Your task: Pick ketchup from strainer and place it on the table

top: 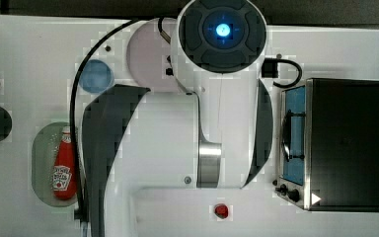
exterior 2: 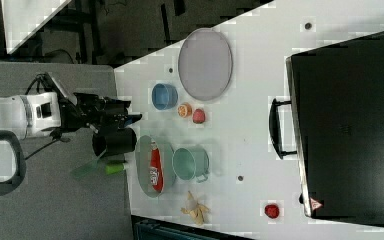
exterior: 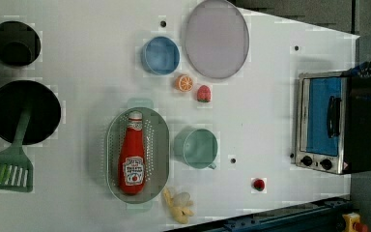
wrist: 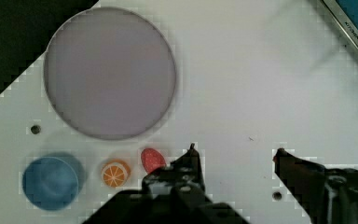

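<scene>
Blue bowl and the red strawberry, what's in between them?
An orange slice sits between the blue bowl and the strawberry, touching neither. The left view shows it best; the wrist view shows the same row.

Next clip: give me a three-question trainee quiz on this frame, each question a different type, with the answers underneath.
1. True or false: the ketchup lies in the strainer.
2. Multiple choice: in the left view, what stands just right of the strainer? A) toaster oven B) green mug C) blue bowl
3. Fill in: the fingers of the hand are ____ and hold nothing.

Key:
1. True; it lies on its side, cap toward the left view's top.
2. B, the green mug.
3. Open; in the wrist view they hang over bare table, with the orange slice and the strawberry beside them.
</scene>
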Robot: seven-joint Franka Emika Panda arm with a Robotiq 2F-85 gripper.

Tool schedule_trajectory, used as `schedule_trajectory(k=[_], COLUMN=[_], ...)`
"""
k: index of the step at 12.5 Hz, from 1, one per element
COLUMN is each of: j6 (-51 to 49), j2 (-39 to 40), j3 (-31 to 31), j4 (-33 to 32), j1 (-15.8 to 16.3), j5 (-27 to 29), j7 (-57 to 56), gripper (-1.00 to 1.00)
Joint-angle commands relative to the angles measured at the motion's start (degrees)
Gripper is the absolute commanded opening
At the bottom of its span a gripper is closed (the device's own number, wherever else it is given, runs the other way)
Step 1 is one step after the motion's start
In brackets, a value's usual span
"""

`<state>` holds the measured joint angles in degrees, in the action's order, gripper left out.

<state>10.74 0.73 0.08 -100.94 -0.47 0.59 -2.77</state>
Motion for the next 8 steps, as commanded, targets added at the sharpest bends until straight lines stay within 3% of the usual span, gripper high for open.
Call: schedule_trajectory(k=[1,3,8], j6=[-12.76,-12.67,-7.23], j2=[-22.69,-21.73,-16.49], j3=[-2.7,-1.23,8.73], j4=[-10.62,-10.63,-10.61], j1=[0.74,1.39,3.98], j5=[0.5,0.54,0.68], j7=[4.25,4.25,4.32], gripper=[0.58,0.99,1.0])
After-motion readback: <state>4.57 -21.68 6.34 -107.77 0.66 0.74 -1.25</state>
